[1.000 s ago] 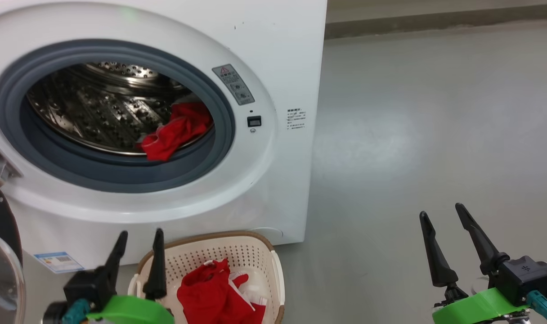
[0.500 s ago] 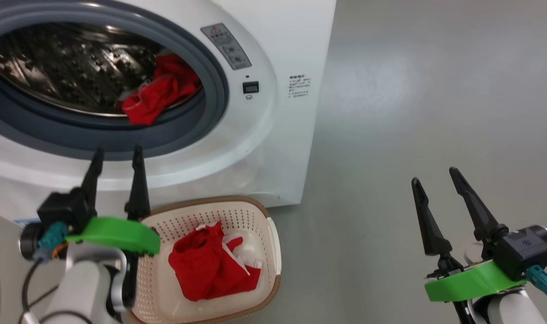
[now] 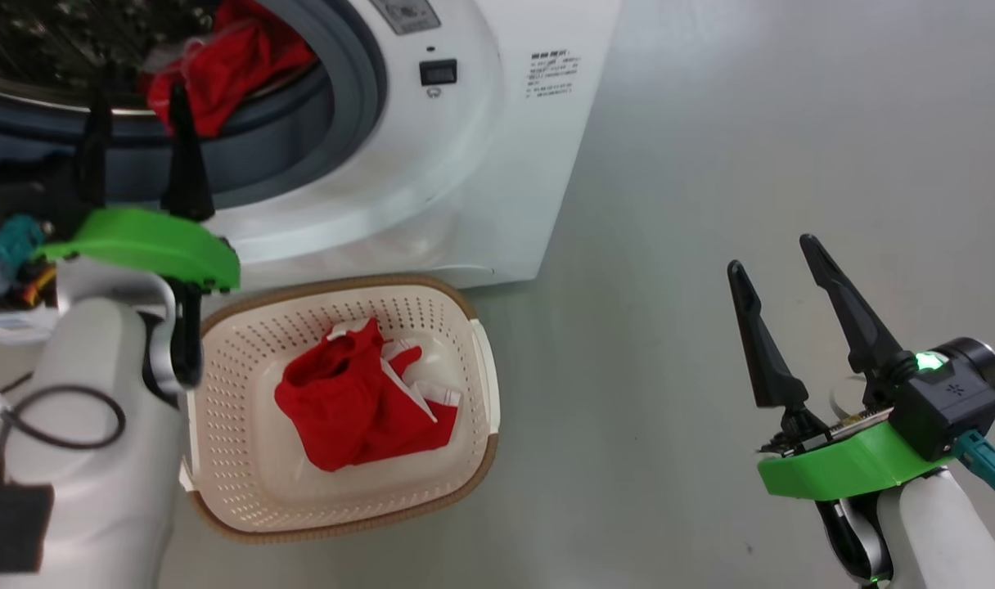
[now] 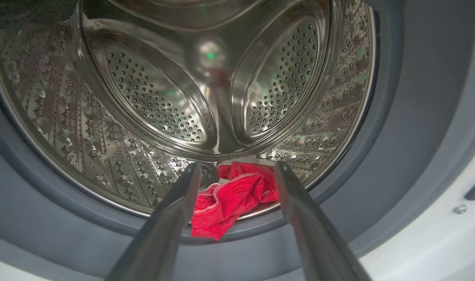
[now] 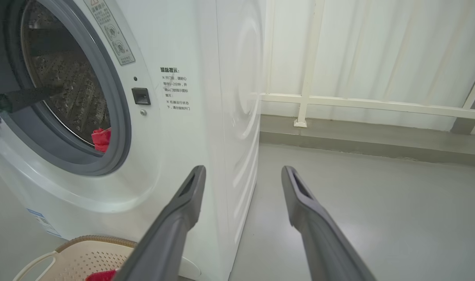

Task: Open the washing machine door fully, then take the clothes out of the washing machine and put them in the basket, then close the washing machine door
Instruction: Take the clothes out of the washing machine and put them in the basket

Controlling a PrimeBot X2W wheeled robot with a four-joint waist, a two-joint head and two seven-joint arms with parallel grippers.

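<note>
Mid-unloading; left jaws wide open and empty, red garment point(image 4: 233, 197) just ahead between them inside the washing machine point(image 4: 409, 117); next move should be reach in, close; right jaws open, empty.

Head downward; wrists toward washing machine point(image 5: 175, 128)

A: What changed over that second?
B: The head camera dipped, so the washing machine point(image 3: 497, 180) slid up the picture and the basket point(image 3: 342, 284) came wholly into it.
A: And the arms?
B: The left gripper point(image 3: 137, 98) moved from beside the basket's rim to the drum mouth point(image 4: 339, 171), its fingers point(image 4: 171, 218) lined up on the red garment point(image 4: 229, 195) there.
</note>
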